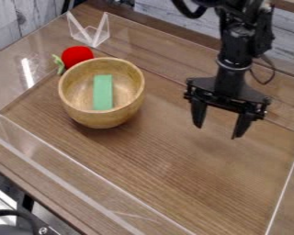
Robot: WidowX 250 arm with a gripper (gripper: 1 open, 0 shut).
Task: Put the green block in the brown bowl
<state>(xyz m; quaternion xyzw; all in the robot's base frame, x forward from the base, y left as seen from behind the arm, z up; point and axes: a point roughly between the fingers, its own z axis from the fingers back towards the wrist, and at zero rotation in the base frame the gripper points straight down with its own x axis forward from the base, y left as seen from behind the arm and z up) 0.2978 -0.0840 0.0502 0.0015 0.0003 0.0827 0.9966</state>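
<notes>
The green block [103, 91], a thin light green bar, lies flat inside the brown bowl [73, 107], a round wooden bowl on the left of the table. My gripper [220, 123] hangs well to the right of the bowl, pointing straight down just above the tabletop. Its two black fingers are spread apart and nothing is between them.
A red round toy fruit [74, 57] rests just behind the bowl at the back left. Low clear plastic walls [63, 179] fence the wooden table, with a folded clear piece [88, 29] at the back. The arm's cable [272, 64] trails at the right.
</notes>
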